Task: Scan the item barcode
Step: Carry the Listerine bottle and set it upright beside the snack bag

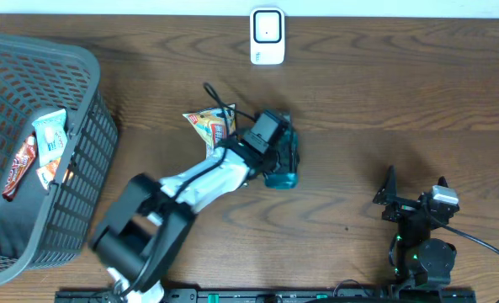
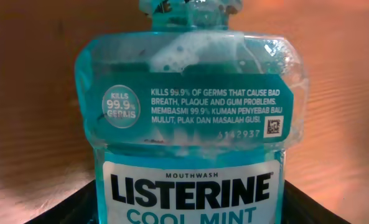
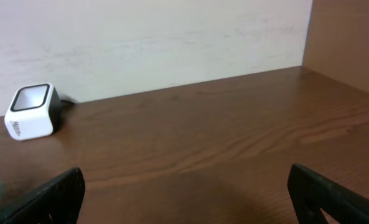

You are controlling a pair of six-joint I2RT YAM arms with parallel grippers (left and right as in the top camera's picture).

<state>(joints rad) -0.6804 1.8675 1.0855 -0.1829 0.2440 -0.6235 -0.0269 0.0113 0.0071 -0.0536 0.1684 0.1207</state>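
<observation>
Bottle (image 2: 190, 124) of mouthwash is near the scanner (image 1: 268, 35), below it in the overhead view. The left gripper (image 1: 274, 156) grasps it by its sides, label facing the wrist camera. Just beside it lies a snack packet (image 1: 211, 126). Well apart from the scanner, the right gripper (image 1: 416, 187) stands released, its jaws wide.

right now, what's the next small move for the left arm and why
Probably set the teal Listerine mouthwash bottle down on the brown wooden table and release it. The left gripper holds it, and the white box-shaped scanner stands apart at the far edge.
</observation>
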